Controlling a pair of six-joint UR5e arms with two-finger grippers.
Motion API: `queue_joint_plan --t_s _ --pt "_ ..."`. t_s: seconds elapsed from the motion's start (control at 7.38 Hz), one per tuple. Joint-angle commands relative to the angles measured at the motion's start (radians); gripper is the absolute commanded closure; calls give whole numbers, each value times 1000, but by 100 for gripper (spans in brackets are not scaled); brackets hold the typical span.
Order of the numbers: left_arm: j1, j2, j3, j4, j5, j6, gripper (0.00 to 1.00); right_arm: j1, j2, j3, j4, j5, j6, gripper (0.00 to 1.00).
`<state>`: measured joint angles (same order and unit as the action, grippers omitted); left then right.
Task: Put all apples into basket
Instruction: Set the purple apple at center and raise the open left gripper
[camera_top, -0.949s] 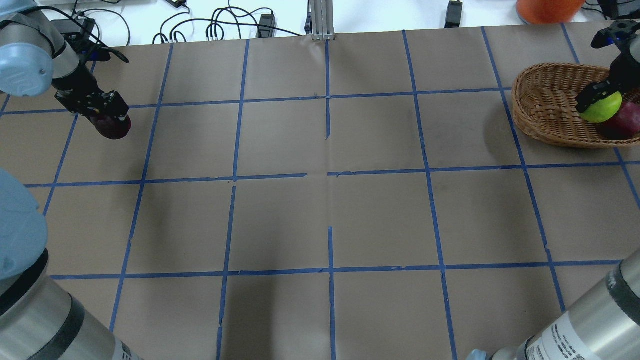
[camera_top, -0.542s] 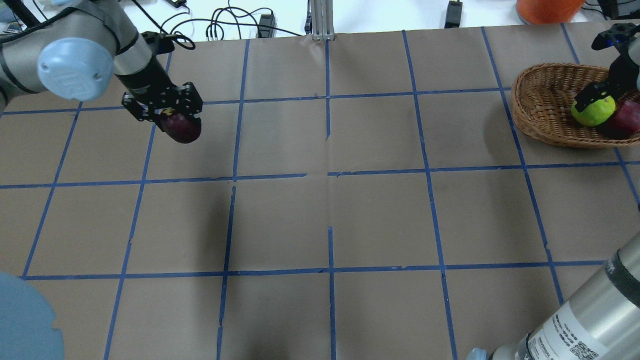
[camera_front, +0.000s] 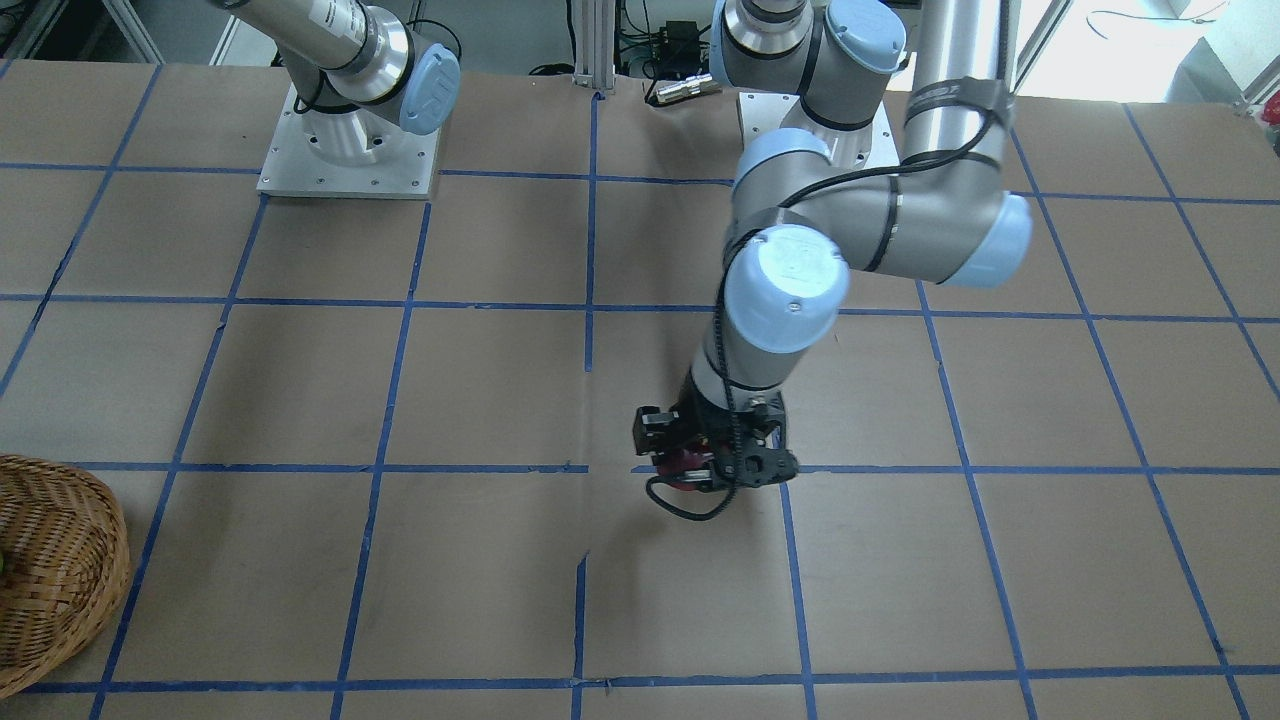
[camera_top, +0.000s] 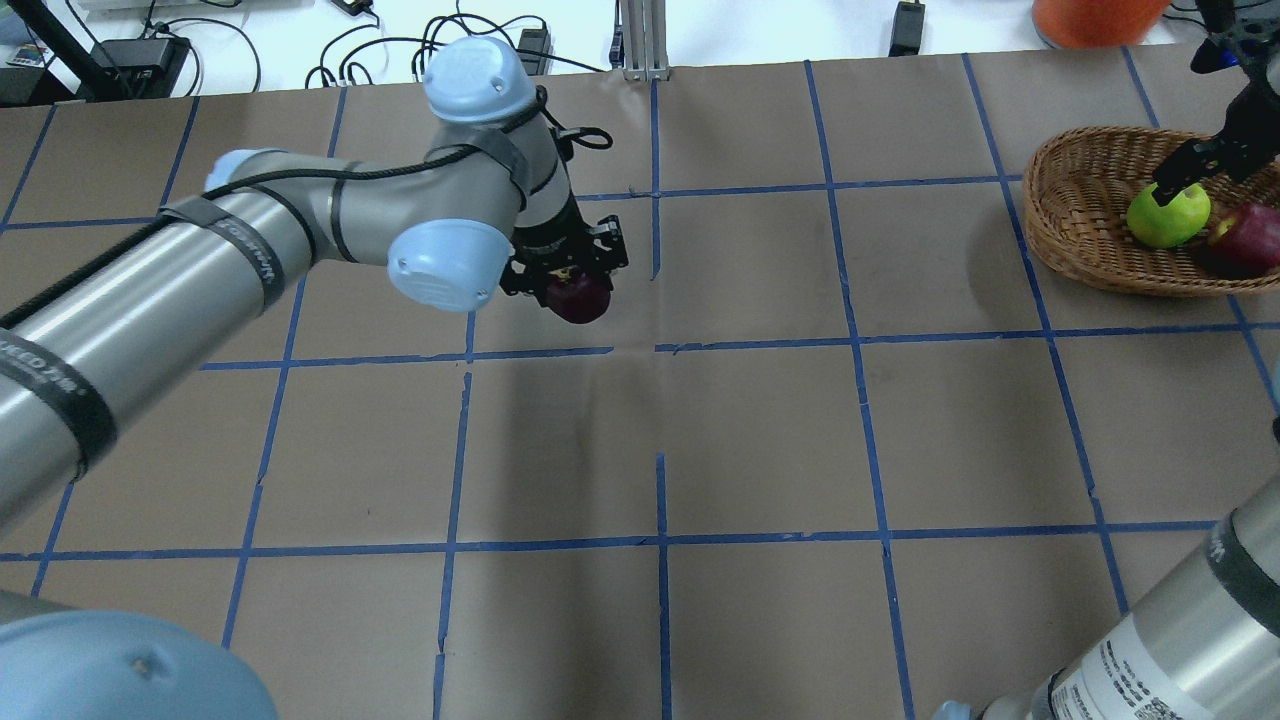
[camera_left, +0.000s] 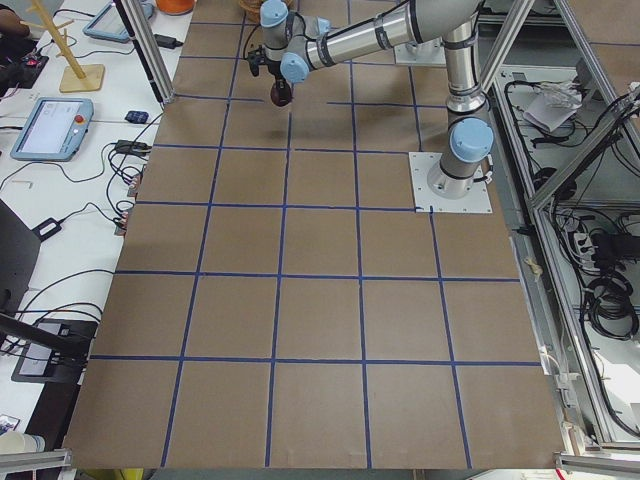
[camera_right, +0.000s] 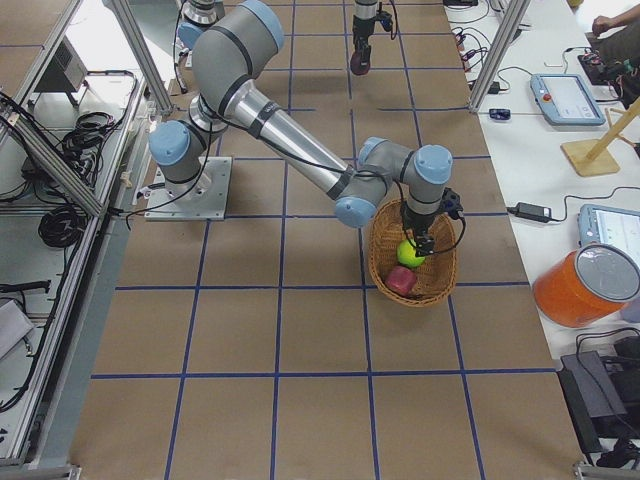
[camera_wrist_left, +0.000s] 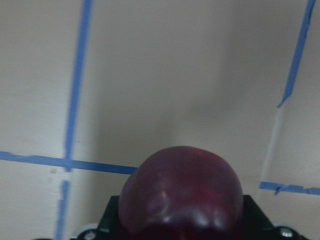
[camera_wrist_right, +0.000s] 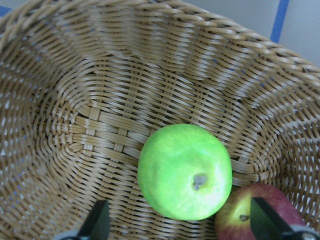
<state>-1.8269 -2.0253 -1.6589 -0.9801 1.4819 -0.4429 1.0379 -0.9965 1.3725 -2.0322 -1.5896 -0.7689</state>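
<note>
My left gripper (camera_top: 572, 283) is shut on the dark maroon apple (camera_top: 580, 299) and holds it above the table near the middle; the apple fills the bottom of the left wrist view (camera_wrist_left: 182, 195) and shows from the front (camera_front: 688, 466). The wicker basket (camera_top: 1085, 205) stands at the far right, also seen at the front view's left edge (camera_front: 60, 560). The green apple (camera_top: 1162, 216) and the red apple with a yellow patch (camera_top: 1247, 238) lie side by side in it. My right gripper (camera_top: 1208, 158) hangs open just above the green apple (camera_wrist_right: 185, 171), its fingers (camera_wrist_right: 98, 221) wide apart.
An orange container (camera_top: 1095, 18) stands beyond the basket at the table's far edge. Cables and power bricks (camera_top: 440, 50) lie along the far edge. Blue tape lines mark a grid on the brown table cover. An aluminium post (camera_top: 640, 40) rises at the far middle.
My left arm has swung right, carrying the maroon apple from the far left to near the middle. My right gripper has let go of the green apple, which now rests in the basket.
</note>
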Motion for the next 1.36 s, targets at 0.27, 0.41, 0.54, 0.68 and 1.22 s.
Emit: queue_joint_plan --t_s 0.27,0.41,0.54,0.68,1.22 --pt "-103 -89 -5 118 1 -92 0 166 -83 3 187 0 260 0" --pt "-100 -55 -4 100 4 -89 0 209 -105 10 237 2 326 0" --pt "-97 -14 -10 75 23 -89 0 250 -129 32 241 0 374 0" --pt "-59 53 11 -15 76 -70 0 292 -154 69 239 5 437 0" --pt "157 373 45 -564 84 252 0 656 -174 135 79 83 947 0"
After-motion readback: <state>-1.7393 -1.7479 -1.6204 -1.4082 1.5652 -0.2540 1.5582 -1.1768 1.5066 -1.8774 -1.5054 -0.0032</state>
